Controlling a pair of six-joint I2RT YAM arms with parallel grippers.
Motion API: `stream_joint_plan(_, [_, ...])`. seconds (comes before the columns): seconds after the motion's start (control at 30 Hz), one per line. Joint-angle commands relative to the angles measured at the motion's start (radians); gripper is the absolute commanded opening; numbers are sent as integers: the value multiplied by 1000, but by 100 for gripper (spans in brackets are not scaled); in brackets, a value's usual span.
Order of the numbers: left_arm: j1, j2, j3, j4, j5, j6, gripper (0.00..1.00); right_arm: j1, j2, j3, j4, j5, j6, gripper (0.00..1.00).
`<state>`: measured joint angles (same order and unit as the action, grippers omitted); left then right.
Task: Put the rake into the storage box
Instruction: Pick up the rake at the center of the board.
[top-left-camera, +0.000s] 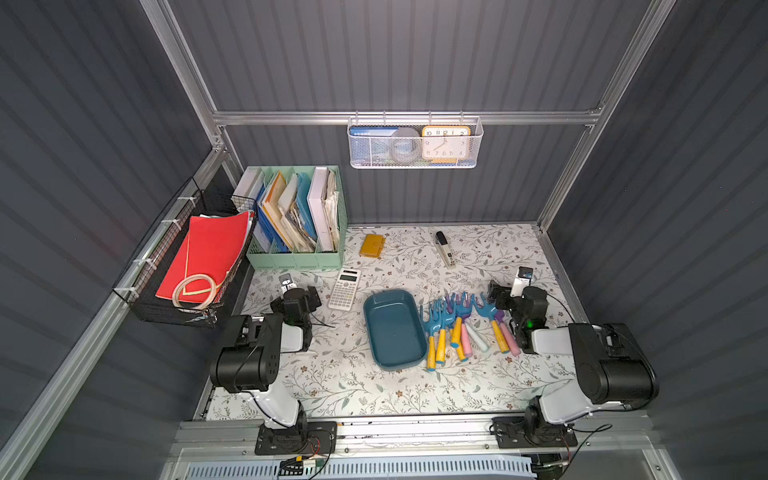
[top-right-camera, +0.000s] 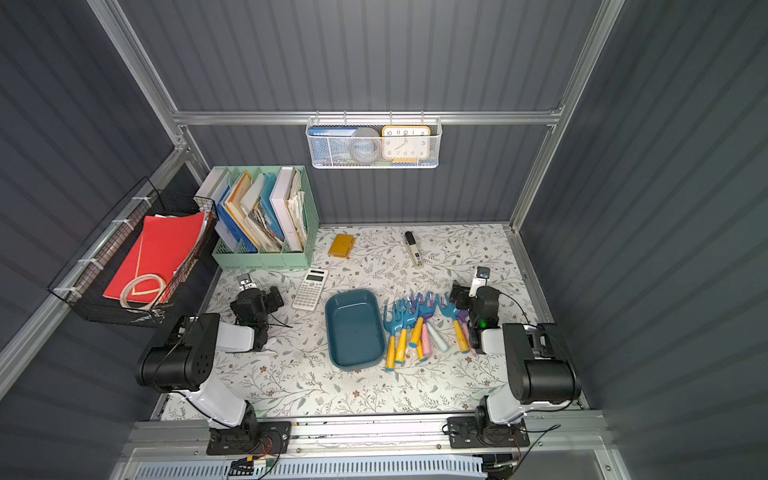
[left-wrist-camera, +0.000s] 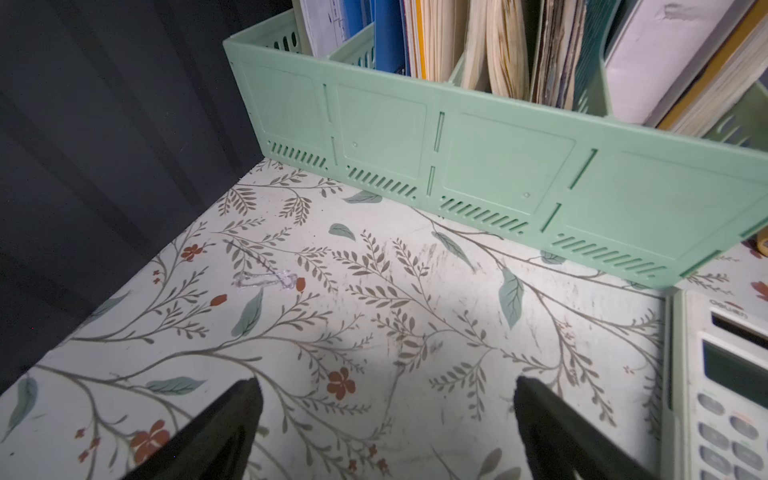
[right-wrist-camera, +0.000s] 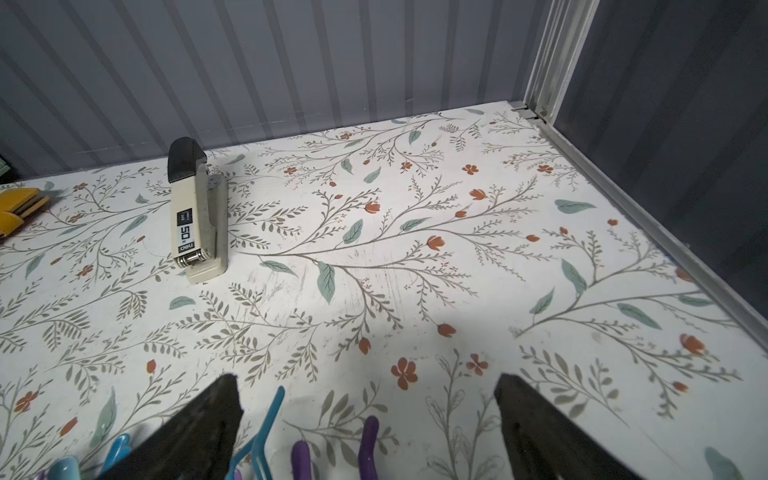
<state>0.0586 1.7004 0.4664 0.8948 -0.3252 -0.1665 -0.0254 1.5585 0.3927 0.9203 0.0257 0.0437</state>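
The storage box (top-left-camera: 395, 332) (top-right-camera: 354, 332), a shallow dark teal tub, lies empty in mid-table in both top views. Just right of it lie several toy rakes (top-left-camera: 440, 321) (top-right-camera: 400, 326) with blue and purple heads and yellow, pink and white handles. My right gripper (top-left-camera: 507, 293) (top-right-camera: 469, 293) (right-wrist-camera: 368, 378) hovers open at the pile's right end. A blue tine (right-wrist-camera: 270, 419) and purple tines (right-wrist-camera: 370, 440) show between its fingers, untouched. My left gripper (top-left-camera: 299, 293) (top-right-camera: 259, 297) (left-wrist-camera: 386, 382) stands open over bare table, left of the box, holding nothing.
A mint-green file organiser (top-left-camera: 297, 253) (left-wrist-camera: 498, 166) stands back left, a calculator (top-left-camera: 344, 289) (left-wrist-camera: 723, 382) beside my left gripper. A stapler (top-left-camera: 444, 248) (right-wrist-camera: 197, 212) and a yellow case (top-left-camera: 372, 245) lie at the back. A black wire basket (top-left-camera: 195, 266) and a white mesh basket (top-left-camera: 415, 143) hang on the walls.
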Motion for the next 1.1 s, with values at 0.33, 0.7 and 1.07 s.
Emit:
stream_joint_plan(0.33, [3, 2, -2, 3, 4, -1, 100, -2, 9, -7, 21, 0, 7, 99])
stream_joint_plan(0.7, [3, 2, 1, -1, 7, -4, 100, -2, 1, -6, 7, -2, 6, 99])
stream_joint_plan(1.07, [-180, -140, 438, -657, -24, 98, 98, 275, -253, 374, -903, 273, 55, 53])
